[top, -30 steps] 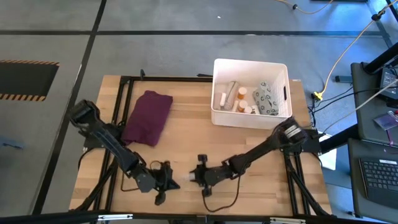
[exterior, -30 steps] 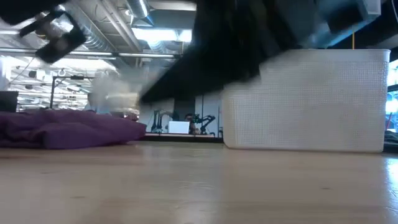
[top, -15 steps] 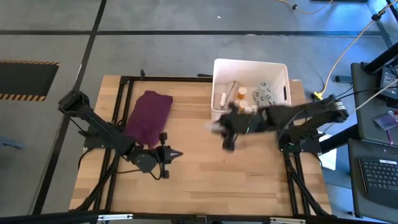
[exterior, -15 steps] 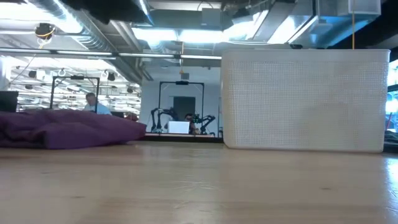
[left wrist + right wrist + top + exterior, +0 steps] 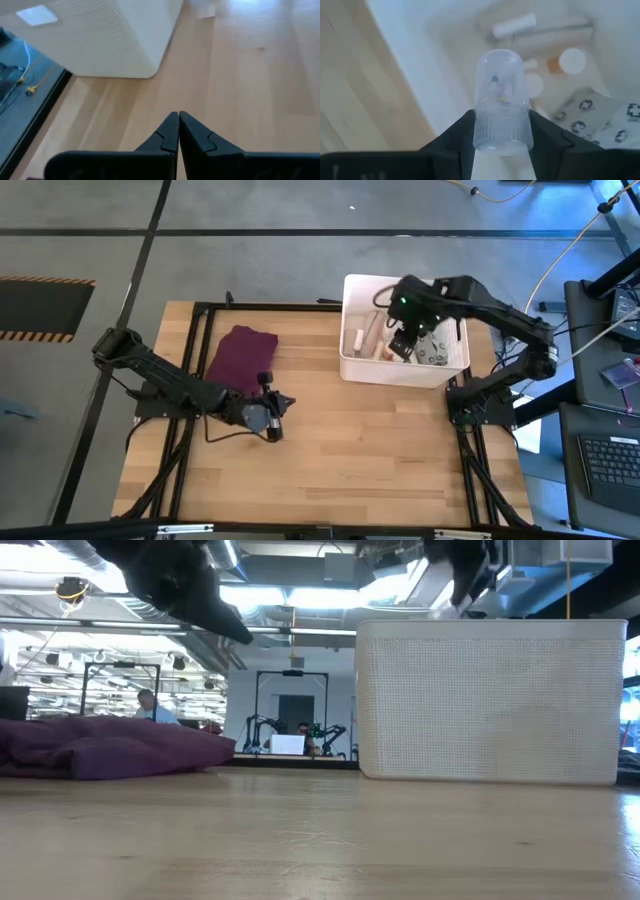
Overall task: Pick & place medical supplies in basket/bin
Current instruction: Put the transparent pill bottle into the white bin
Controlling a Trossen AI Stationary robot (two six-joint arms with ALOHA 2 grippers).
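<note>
A small clear-capped bottle [image 5: 499, 102] sits pinched between the fingers of the right tool [image 5: 403, 343], carried cap-forward above the white bin [image 5: 349, 366] so it can fall among the supplies inside: a grey patterned pouch [image 5: 600, 117], a white tube [image 5: 514, 26] and an orange-and-white bottle [image 5: 567, 62]. Nothing blocks the drop. The left tool [image 5: 178, 131], fingers pressed together and empty, is moving well above the bare counter [image 5: 380, 460] beside the purple cloth [image 5: 238, 366], well apart from the bin.
</note>
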